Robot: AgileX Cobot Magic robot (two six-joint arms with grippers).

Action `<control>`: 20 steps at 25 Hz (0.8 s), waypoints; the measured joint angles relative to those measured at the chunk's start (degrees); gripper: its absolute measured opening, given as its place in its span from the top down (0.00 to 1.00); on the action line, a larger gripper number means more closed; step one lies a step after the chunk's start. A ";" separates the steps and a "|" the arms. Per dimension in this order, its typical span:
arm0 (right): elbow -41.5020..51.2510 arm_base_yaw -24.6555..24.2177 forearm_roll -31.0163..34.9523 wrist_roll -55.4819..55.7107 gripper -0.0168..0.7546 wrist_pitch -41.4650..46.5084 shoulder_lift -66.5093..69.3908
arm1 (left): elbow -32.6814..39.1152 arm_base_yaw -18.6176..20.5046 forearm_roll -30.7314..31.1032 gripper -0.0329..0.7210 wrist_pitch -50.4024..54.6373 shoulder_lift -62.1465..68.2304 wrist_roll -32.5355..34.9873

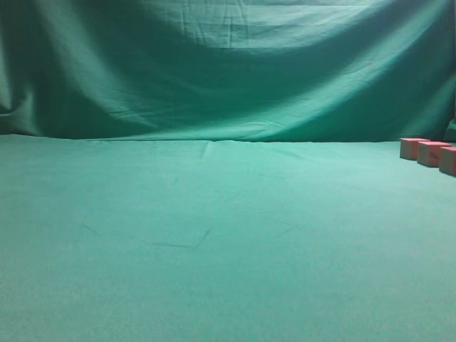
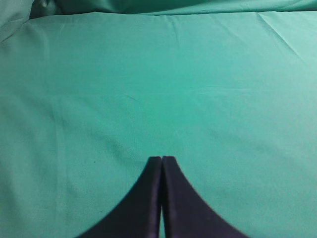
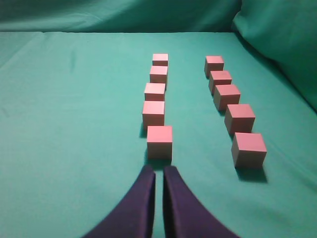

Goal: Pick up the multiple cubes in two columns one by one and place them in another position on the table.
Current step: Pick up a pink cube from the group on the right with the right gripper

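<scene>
shut right hand before cube columns

At three o'clock in our exterior view the cubes run off the frame edge, only three showing, the last one cut through.

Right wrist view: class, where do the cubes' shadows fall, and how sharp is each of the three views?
Right wrist view: sharp; the cubes cast short dark shadows toward the camera on the table. Exterior view: dim and soft, the backdrop in shadow, cubes cut off at the right edge. Left wrist view: evenly lit, the left tool a dark silhouette.
</scene>
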 joint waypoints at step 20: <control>0.00 0.00 0.00 0.00 0.91 0.00 0.00 | 0.00 0.00 0.00 0.96 0.00 0.00 0.00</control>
